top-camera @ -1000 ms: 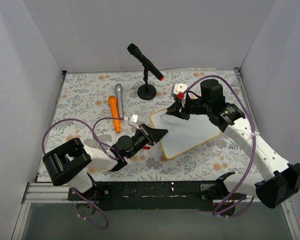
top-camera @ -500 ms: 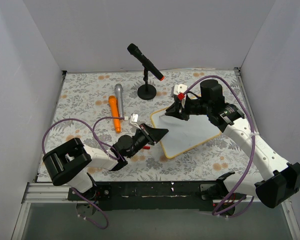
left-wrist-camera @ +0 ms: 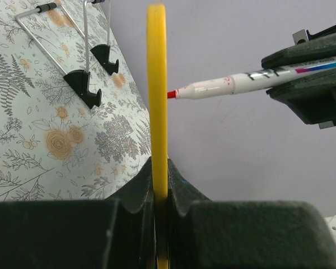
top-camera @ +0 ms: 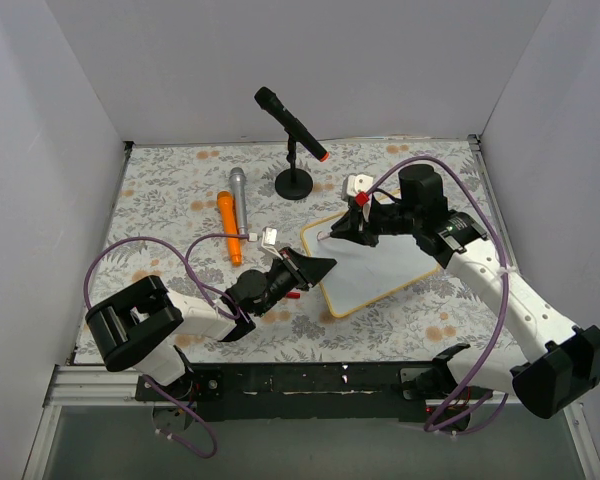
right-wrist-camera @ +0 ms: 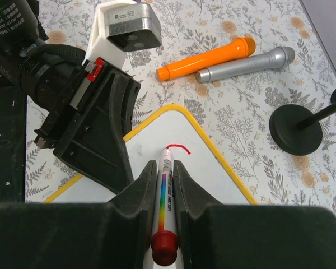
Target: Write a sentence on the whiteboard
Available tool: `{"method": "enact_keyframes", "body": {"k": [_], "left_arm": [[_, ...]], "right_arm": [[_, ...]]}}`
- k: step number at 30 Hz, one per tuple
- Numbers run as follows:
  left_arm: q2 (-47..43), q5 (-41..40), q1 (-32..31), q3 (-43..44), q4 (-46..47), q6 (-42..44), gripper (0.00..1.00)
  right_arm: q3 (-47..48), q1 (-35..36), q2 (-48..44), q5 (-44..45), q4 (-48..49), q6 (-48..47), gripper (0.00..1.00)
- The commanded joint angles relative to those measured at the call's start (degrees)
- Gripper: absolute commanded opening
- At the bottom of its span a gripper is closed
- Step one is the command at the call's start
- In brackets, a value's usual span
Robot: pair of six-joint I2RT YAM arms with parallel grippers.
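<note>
barely begun: the sentence (right-wrist-camera: 179, 148) is so far one short red stroke near a corner of the whiteboard (top-camera: 380, 270), which lies just in front of the microphone stand (top-camera: 294, 182), so nearly every word is left. the left gripper (left-wrist-camera: 158, 168) is clamped on the board's yellow rim, and the right gripper (right-wrist-camera: 163, 166) pinches the marker (right-wrist-camera: 163, 196), tip at that stroke; no container shows.

Whiteboard (top-camera: 380, 268): white face, thin yellow rim, rounded corners, skewed, just right of frame centre. The sentence (right-wrist-camera: 179, 148): one short red curved stroke near its upper-left corner.
</note>
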Motion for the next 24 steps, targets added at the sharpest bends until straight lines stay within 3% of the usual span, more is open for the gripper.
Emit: {"method": "enact_keyframes", "body": {"k": [1,24], "left_arm": [[-2.72,-0.03,-0.31,1.87,22.71,0.14,0.0],[-3.25,-0.12,-0.31,1.43,22.54,0.49,0.0]], "right_arm": [[-1.84,0.24,-1.95,2.75,-0.12,-0.6,0.01],[-4.92,-0.02,-5.12,4.43,-4.51,-3.67,0.01]]}}
